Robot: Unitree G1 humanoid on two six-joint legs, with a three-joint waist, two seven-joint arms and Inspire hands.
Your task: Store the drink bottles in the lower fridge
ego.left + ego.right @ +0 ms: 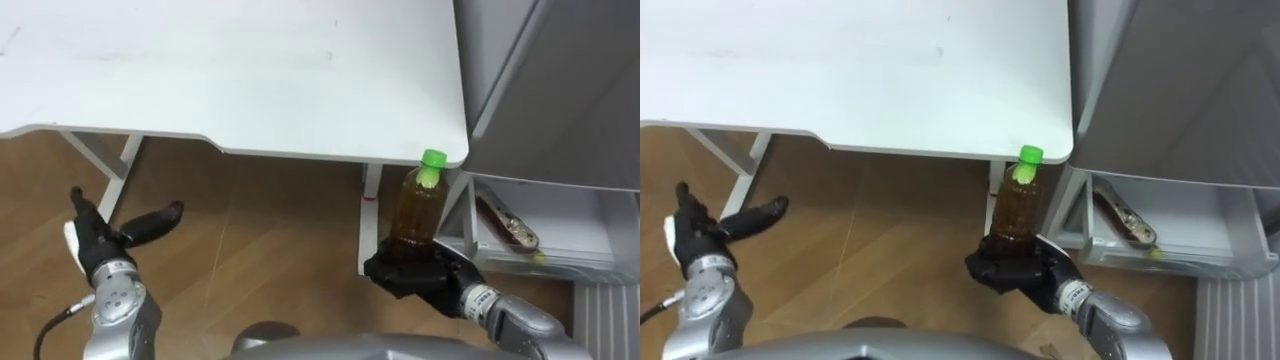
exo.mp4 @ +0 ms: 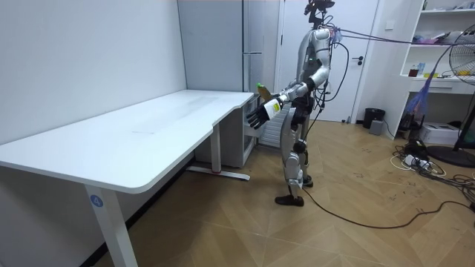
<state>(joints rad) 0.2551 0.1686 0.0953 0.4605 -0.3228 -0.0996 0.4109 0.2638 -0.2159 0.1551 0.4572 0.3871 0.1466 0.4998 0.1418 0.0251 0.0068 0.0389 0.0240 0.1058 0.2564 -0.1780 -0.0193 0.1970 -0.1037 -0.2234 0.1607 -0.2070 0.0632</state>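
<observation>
A brown drink bottle [image 1: 417, 208] with a green cap stands upright in my right hand [image 1: 420, 276], whose fingers are curled round its base. I hold it just off the white table's [image 1: 250, 70] near corner, left of the grey fridge [image 1: 560, 80]. The fridge's lower compartment [image 1: 565, 228] is open and lies to the bottle's right. My left hand [image 1: 105, 240] hangs open over the wooden floor at the lower left, holding nothing. In the room view I stand at the table's far end beside the fridge [image 2: 260, 30], with the bottle [image 2: 269, 102] held out in front.
A long brownish packet [image 1: 508, 226] lies on the shelf inside the lower compartment. White table legs [image 1: 370, 215] stand just behind the bottle. In the room view a fan [image 2: 456, 81], a bin [image 2: 373, 117] and cables on the floor [image 2: 415, 159] are behind me.
</observation>
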